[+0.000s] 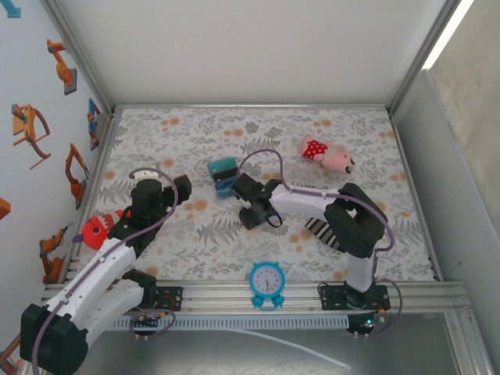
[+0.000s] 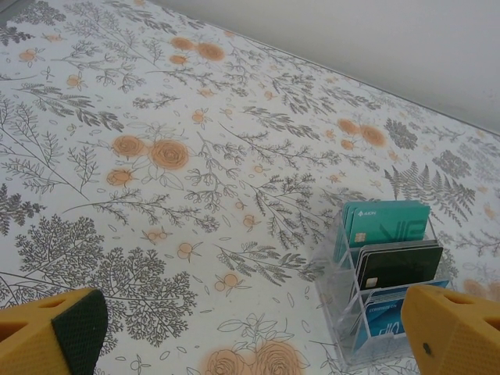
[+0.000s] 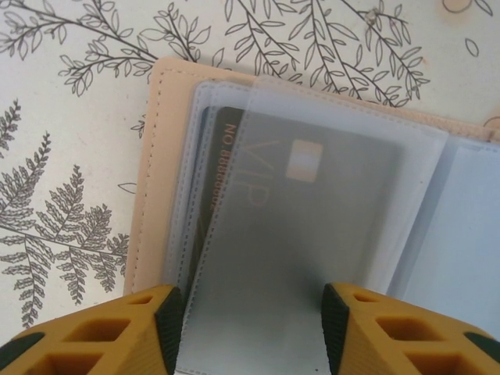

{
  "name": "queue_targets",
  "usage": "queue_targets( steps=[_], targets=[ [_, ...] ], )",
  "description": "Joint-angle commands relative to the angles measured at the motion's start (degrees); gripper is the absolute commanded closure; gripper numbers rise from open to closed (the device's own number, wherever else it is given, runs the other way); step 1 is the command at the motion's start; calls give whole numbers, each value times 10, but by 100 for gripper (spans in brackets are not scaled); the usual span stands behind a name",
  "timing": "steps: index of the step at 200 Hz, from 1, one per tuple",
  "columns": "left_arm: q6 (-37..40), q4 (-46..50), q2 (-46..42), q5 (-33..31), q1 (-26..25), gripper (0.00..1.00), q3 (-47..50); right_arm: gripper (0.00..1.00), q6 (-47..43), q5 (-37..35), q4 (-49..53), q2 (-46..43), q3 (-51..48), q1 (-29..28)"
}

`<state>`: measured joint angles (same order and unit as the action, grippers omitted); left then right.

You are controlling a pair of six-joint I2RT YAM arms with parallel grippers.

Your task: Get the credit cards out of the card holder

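Tan wallet (image 3: 145, 195) lies open on the flowered table (image 1: 328, 129) under the right gripper (image 3: 251, 312), its pale blue inside out to the right in the right wrist view. Clear plastic sleeves (image 3: 234, 117) fan out from its spine. A dark card (image 3: 312, 234) with a gold chip and pale "VIP" lettering sits inside the top sleeve, which is tilted a little off the ones below.

The right gripper's jaws stand part-way apart, one dark pad (image 3: 170, 328) on each side of that sleeve's near end. The left pad sits right at the sleeve's edge. I cannot tell whether the pads press the sleeve or only straddle it.

From above, the right gripper (image 1: 248, 209) is mid-table, just near and right of a clear rack (image 1: 223, 176). The left wrist view shows three stacks of cards upright in the rack (image 2: 337, 291): teal cards (image 2: 387, 223) at the far end, black cards (image 2: 400, 262) in the middle and blue cards (image 2: 381, 322) nearest.

The left gripper (image 1: 178, 190) hovers left of the rack with its jaws wide and nothing between them, its yellow fingers (image 2: 47, 336) at the bottom corners of its own view.

A pink plush (image 1: 328, 155) lies far right. A striped sock (image 1: 319, 230) lies beside the right arm, a blue clock (image 1: 267, 280) stands at the near edge, and a red toy (image 1: 97, 228) is at the left edge.
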<state>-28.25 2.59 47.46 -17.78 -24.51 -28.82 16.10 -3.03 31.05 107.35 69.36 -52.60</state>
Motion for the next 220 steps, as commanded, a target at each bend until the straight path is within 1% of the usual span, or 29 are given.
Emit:
queue_targets(
  steps=[1,69,100,157,220],
  targets=[
    [-7,16,-11,-11,-2,3,-6,52,9,-2,0,10,-9,-3],
    [-1,56,-54,-12,-2,3,-18,72,20,3,-1,7,-13,0],
    [0,71,-75,-12,-2,3,-20,80,25,26,-9,0,-12,0],
    [0,95,-111,-12,-2,3,-28,83,44,82,-42,-38,-33,0],
    [-1,107,-125,-4,-1,3,-40,87,49,66,-41,-74,-40,1]
  ],
)
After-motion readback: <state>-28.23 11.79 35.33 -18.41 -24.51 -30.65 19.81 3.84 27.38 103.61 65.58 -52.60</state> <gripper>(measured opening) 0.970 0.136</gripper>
